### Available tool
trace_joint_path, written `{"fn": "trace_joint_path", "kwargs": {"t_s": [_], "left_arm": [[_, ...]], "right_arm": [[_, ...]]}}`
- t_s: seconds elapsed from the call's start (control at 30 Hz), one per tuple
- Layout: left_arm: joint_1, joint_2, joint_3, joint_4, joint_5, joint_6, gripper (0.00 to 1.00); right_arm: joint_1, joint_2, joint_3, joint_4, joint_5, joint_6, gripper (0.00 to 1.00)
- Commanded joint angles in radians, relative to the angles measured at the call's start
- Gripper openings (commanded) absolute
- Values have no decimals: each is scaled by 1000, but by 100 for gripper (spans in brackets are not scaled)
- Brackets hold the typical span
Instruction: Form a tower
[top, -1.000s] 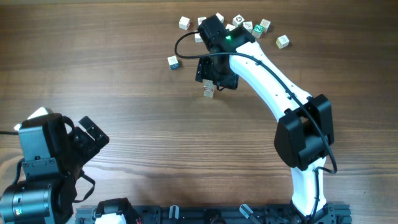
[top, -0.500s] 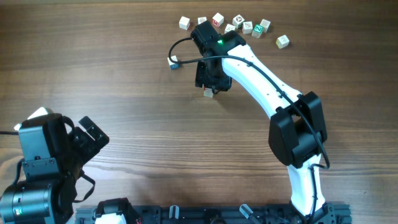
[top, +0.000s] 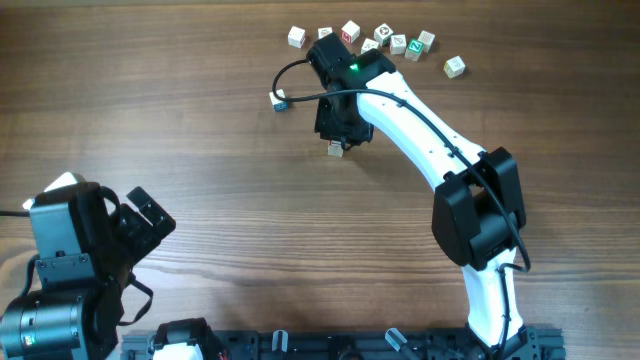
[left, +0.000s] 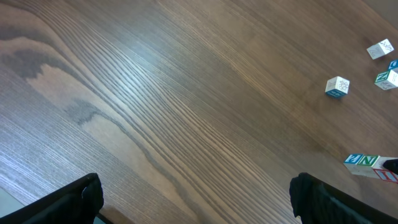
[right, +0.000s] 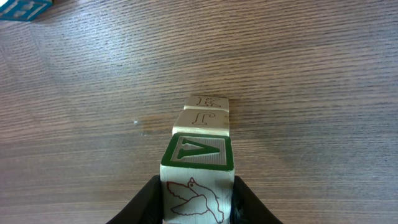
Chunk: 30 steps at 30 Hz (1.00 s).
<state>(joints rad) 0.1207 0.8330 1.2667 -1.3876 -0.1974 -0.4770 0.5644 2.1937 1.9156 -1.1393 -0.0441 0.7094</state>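
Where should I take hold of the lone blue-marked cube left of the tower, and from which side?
Take the blue-marked cube by two opposite side faces, coming straight down from above. It sits flat on the table, apart from the loose cubes, so all its sides are free. The right pincer is shut on the tower, so release first.

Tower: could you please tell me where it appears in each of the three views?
Overhead: tower at upper centre.
Left wrist: tower low at the right edge.
Right wrist: tower at bottom centre.
Shared landmark: blue cube, in all three views.
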Motion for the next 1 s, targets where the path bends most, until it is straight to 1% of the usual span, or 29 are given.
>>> {"fn": "trace_joint_path", "kwargs": {"t_s": [0.0,0.17,0.3,0.4,0.53,0.97], "left_arm": [[8,-2,0,3,-6,-10,100],[8,-2,0,3,-6,-10,100],[8,-2,0,3,-6,-10,100],[8,-2,0,3,-6,-10,100],[8,-2,0,3,-6,-10,100],[8,-2,0,3,-6,-10,100]], "right_arm": [[1,10,14,18,16,31,28],[1,10,14,21,10,30,28],[1,7,24,23,10,23,24],[1,7,68,2,10,7,24],[1,7,69,-22,15,4,22],[2,9,58,-25,62,-2,22]]}}
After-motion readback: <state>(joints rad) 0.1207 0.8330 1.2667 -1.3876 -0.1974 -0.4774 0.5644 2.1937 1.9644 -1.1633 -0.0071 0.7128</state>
